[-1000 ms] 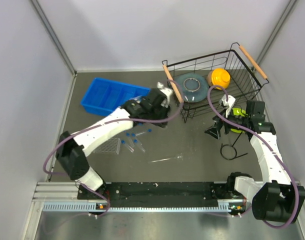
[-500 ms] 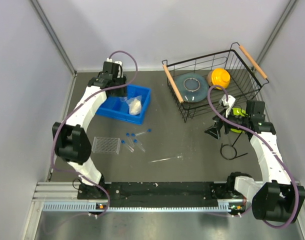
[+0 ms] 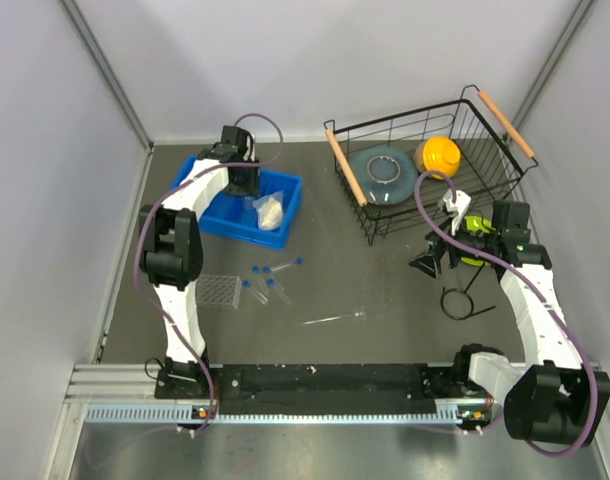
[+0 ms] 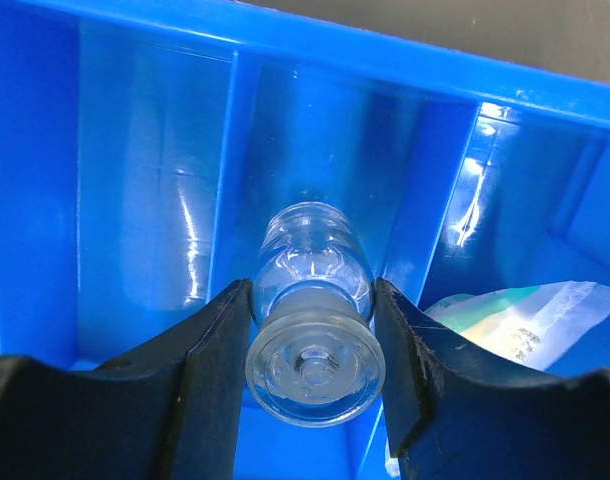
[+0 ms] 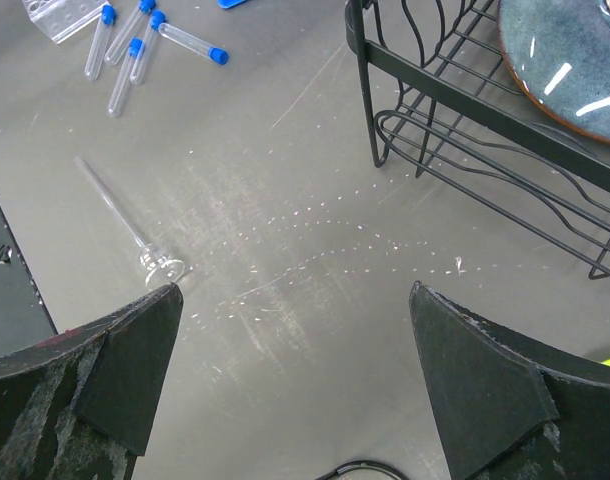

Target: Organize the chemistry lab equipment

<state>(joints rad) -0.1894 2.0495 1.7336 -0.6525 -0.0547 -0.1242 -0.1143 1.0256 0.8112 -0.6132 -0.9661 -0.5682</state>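
My left gripper [image 4: 310,365] is shut on the small clear cup [image 4: 311,335], its fingers pressing both sides, and holds it over the middle compartment of the blue bin [image 4: 135,200]. From above, the left gripper [image 3: 241,180] hangs over that bin [image 3: 213,216]. A white packet [image 3: 268,210] [image 4: 530,312] lies in the bin's right compartment. Blue-capped test tubes [image 3: 266,284] [image 5: 135,42] lie loose beside the clear tube rack [image 3: 217,290]. The glass rod [image 3: 333,318] [image 5: 127,222] lies on the table. My right gripper [image 3: 437,262] [image 5: 295,385] is open above bare table, next to the black ring stand [image 3: 465,297].
A black wire basket [image 3: 465,118] [image 5: 455,110] at the back right holds a grey dish [image 3: 383,172] and an orange dish [image 3: 440,154]. A green dish [image 3: 475,252] shows partly under my right arm. Grey walls close in the table on three sides.
My left arm has swung from beside the basket to over the blue bin, and then a little right along it. The right arm has stayed still.
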